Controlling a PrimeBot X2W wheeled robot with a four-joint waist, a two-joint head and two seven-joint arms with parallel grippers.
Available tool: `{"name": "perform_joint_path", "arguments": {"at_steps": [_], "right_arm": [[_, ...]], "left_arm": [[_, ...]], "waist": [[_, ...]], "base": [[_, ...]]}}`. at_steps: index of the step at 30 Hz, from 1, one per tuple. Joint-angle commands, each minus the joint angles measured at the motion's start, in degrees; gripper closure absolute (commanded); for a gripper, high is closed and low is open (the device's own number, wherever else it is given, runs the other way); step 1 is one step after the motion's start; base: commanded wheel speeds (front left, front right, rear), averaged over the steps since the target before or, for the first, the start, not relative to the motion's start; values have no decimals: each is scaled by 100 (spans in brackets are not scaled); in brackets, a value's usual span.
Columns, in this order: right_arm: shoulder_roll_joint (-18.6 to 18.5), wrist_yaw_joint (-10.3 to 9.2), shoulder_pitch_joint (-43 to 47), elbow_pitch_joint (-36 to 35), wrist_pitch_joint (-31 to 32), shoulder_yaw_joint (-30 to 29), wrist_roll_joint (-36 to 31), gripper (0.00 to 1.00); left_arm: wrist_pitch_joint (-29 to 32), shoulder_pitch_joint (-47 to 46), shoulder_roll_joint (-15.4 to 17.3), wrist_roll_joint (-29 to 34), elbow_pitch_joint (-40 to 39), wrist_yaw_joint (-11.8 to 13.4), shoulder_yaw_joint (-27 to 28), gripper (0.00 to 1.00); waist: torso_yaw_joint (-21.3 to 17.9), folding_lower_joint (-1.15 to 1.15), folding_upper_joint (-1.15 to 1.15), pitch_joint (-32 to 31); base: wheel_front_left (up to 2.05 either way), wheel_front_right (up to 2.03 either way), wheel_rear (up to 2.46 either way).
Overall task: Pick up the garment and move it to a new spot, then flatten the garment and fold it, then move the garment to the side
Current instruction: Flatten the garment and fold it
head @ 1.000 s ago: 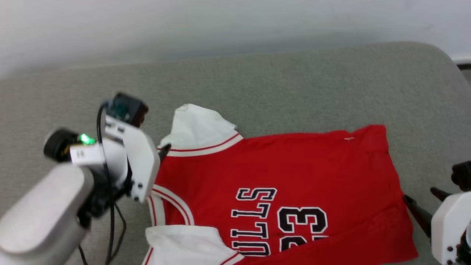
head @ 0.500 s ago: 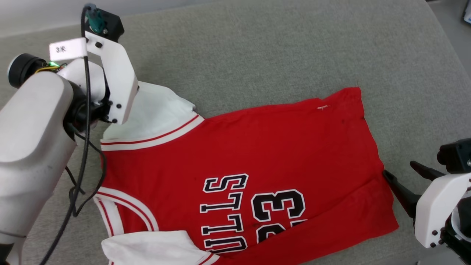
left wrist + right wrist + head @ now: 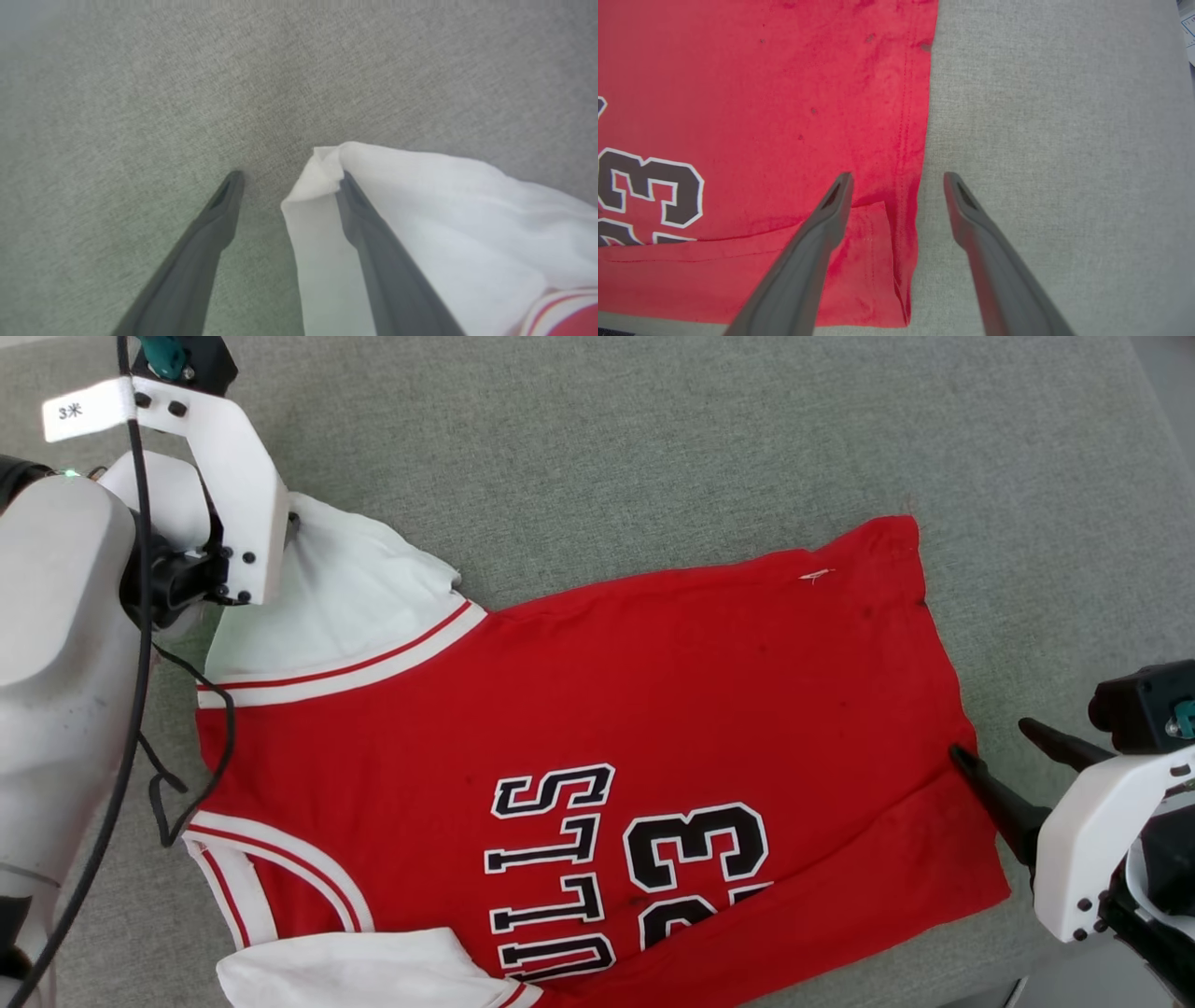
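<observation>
The garment [image 3: 653,691], a red jersey with white sleeves and black lettering, lies spread face up on the grey cushion. My left wrist bracket [image 3: 233,476] hangs over the far white sleeve [image 3: 345,597]. In the left wrist view my left gripper [image 3: 289,179] is open. The sleeve's folded end [image 3: 444,210] lies between its fingers and around the right finger. My right gripper [image 3: 990,747] is open at the hem's right edge. In the right wrist view the right gripper [image 3: 897,179] straddles that hem [image 3: 901,140], one finger over red cloth [image 3: 761,93] and one over bare cushion.
The grey upholstered surface [image 3: 653,429] stretches beyond the jersey on the far side and to the right. A black cable [image 3: 177,784] loops down from my left arm beside the collar. The cushion's front edge [image 3: 1027,980] runs close under the hem corner.
The head camera has tilted down, shifting the whole picture. Against the garment, my left gripper has moved from the sleeve seam to the far sleeve's end. The right gripper stays at the hem.
</observation>
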Motion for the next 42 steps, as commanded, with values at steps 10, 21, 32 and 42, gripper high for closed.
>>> {"name": "perform_joint_path", "arguments": {"at_steps": [10,21,32,42], "right_arm": [[-145,-7,-319,48,35,4,-22,0],[-610,-7,-745,334,432,-142,176,0],[-1084,-7,-1824,1702,774,11,347,0],[-1308,-7,-2447,2909,584,392,243,0]], "left_arm": [[-122,158,-328,-400,407,-280,84,100],[-1081,236,-549,-421,-132,-442,99,100],[-1205,552,-431,-189,-1618,-316,-128,100],[-1105,837,-318,5,-2923,-61,-304,100]], "waist": [[133,-1,0,7],[674,-1,0,-501],[1307,-1,0,-398],[1773,-1,0,-199]], "base": [[0,0,0],[0,0,0],[0,0,0],[0,0,0]]}}
